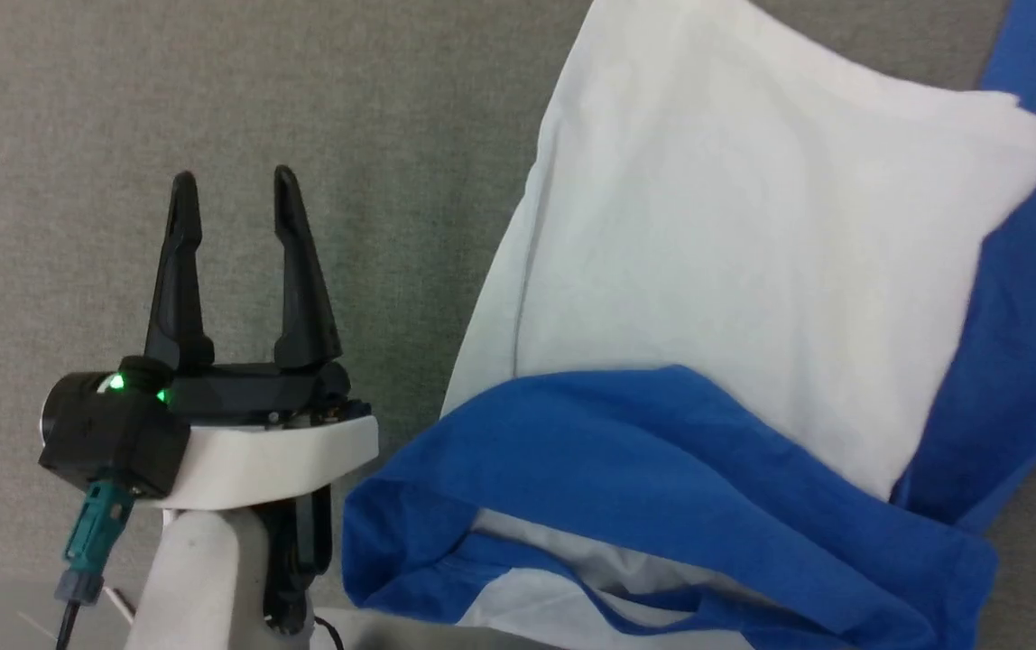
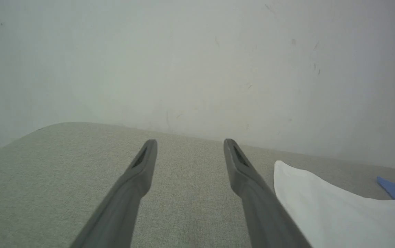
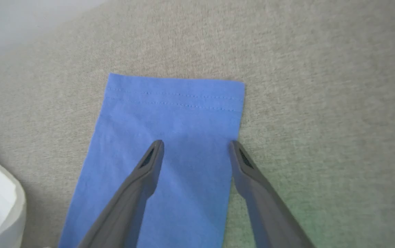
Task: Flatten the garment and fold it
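Note:
The garment (image 1: pixel 735 271) lies rumpled on the grey cloth surface, its white body folded over at a slant and blue parts bunched along the near edge and the right side. My left gripper (image 1: pixel 235 194) stands open to the left of it, over bare cloth, holding nothing. In the left wrist view a white corner of the garment (image 2: pixel 331 210) lies just right of the left gripper (image 2: pixel 189 142). In the right wrist view my right gripper (image 3: pixel 196 143) is open above a flat blue sleeve (image 3: pixel 170 137), its hemmed cuff just beyond the fingertips; contact cannot be told.
The grey fabric surface (image 1: pixel 76 135) stretches out to the left of the garment. A pale wall (image 2: pixel 197 62) rises behind its far edge in the left wrist view. A teal connector and cable (image 1: pixel 94 533) hang from the left wrist.

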{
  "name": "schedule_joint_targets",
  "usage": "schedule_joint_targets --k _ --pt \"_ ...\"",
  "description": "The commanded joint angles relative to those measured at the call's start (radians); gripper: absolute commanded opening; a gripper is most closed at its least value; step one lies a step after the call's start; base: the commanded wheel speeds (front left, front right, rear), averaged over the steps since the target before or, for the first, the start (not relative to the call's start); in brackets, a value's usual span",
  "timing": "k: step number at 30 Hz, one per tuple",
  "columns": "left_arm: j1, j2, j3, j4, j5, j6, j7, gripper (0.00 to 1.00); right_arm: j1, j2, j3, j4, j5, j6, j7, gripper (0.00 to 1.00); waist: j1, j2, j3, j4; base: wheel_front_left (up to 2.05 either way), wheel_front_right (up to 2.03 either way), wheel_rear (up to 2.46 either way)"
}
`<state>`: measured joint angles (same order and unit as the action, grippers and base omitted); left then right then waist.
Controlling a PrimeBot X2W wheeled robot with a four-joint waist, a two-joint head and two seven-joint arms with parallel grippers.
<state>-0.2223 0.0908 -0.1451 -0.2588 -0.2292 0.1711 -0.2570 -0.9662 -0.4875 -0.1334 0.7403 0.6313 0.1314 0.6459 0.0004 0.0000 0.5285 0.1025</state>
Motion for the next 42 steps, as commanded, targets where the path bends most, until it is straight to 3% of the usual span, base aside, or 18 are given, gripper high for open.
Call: schedule_joint_targets --k 1,5,6,7,8,14,21,29,32,35,42 --pt "-0.019 -0.007 0.002 -0.006 0.010 -0.008 -0.005 1.00 -0.015 -0.005 0.013 0.014 -0.003 -0.001 0.011 1.00 -0.0004 0.0000 0.086 0.048 0.00 0.00 0.00" --pt "-0.024 -0.019 0.002 0.001 0.020 -0.015 -0.005 1.00 -0.018 -0.011 0.052 0.086 0.000 -0.001 0.087 1.00 -0.0004 0.0000 0.088 0.049 0.00 0.00 0.00" --pt "-0.024 -0.021 0.003 0.004 0.022 -0.016 -0.005 1.00 -0.015 -0.011 0.055 0.109 0.001 -0.001 0.112 0.44 -0.0004 0.0000 0.084 0.048 0.00 0.00 0.00" --pt "-0.023 -0.023 0.004 0.008 0.023 -0.018 -0.005 1.00 -0.014 -0.009 0.056 0.126 0.006 -0.001 0.129 0.06 -0.0004 0.0000 0.078 0.047 0.00 0.00 0.00" --pt "-0.022 -0.025 0.006 0.011 0.024 -0.019 -0.005 1.00 -0.012 -0.005 0.059 0.137 0.010 -0.001 0.140 0.00 -0.0004 0.0000 0.071 0.045 0.00 0.00 0.00" --pt "-0.012 -0.032 0.018 0.046 0.024 -0.034 -0.005 1.00 0.003 -0.016 0.105 0.098 0.009 -0.001 0.065 0.00 -0.0004 0.0000 0.008 0.019 0.00 0.00 0.00" --pt "0.023 -0.037 0.027 0.112 0.010 -0.059 -0.005 1.00 0.067 -0.104 0.123 0.054 -0.062 -0.001 -0.152 0.00 -0.0004 0.0000 -0.129 -0.022 0.00 0.00 0.00" --pt "0.094 -0.039 0.042 0.180 -0.012 -0.077 -0.005 1.00 0.134 -0.164 0.085 0.018 -0.154 -0.001 -0.274 0.00 -0.0004 0.0000 -0.293 -0.072 0.00 0.00 0.00" --pt "0.119 -0.039 0.050 0.196 -0.017 -0.081 -0.005 1.00 0.143 -0.135 0.109 -0.061 -0.198 -0.001 -0.293 0.00 -0.0004 0.0000 -0.348 -0.083 0.00 0.00 0.00" --pt "0.145 -0.038 0.062 0.210 -0.019 -0.088 -0.005 1.00 0.156 -0.067 0.162 -0.177 -0.219 -0.001 -0.296 0.00 -0.0004 0.0000 -0.405 -0.090 0.00 0.00 0.00" --pt "0.195 -0.025 0.074 0.247 -0.028 -0.108 -0.005 1.00 0.274 0.186 0.348 -0.410 -0.219 -0.001 -0.263 0.00 -0.0004 0.0000 -0.512 -0.084 0.00 0.00 0.00"
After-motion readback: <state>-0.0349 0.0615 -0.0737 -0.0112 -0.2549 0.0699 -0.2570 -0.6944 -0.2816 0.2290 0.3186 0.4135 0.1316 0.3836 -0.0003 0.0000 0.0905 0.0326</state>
